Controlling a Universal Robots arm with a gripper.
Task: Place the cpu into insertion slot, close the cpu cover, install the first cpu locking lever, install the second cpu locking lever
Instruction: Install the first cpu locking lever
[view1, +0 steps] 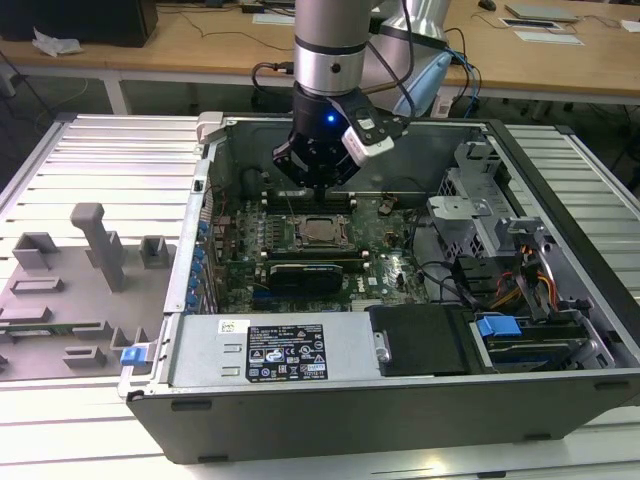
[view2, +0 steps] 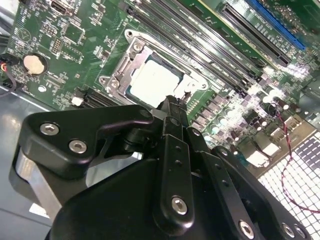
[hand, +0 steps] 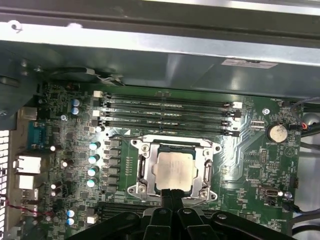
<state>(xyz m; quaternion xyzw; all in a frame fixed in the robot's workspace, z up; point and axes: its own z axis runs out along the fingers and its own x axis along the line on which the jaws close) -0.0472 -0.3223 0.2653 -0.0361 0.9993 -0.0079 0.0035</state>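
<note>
Of the gripper (hand: 171, 192): jaws pressed together, fingers (view2: 174, 125) flank to flank, pinching nothing. Hangs low inside the open computer case (view1: 560, 190), tips poised at one edge of the cpu cover (hand: 142, 171); cannot tell whether touching or just clear of it. Blocks that edge from sight in both wrist views with its own black body.

Finds the cpu (hand: 176, 170) lying flat in the insertion slot (hand: 153, 172) on the green board (hand: 250, 165), with the cover folded down around it and the dull silver top visible through the square window.

Beyond the cover, away from the tips: four long black memory slots (hand: 165, 111), side by side. To one flank, a row of blue-topped capacitors (hand: 92, 165); to the other, well apart, a coin battery (hand: 276, 132). In the exterior view, just nearer the camera than the slot, a black fan-card (view1: 315, 272); nearer still, a grey metal box (view1: 270, 350); toward the exterior view's right, a tangle of cables (view1: 500, 285); outside the case, at the exterior view's left, a grey fixture tray (view1: 60, 300).
</note>
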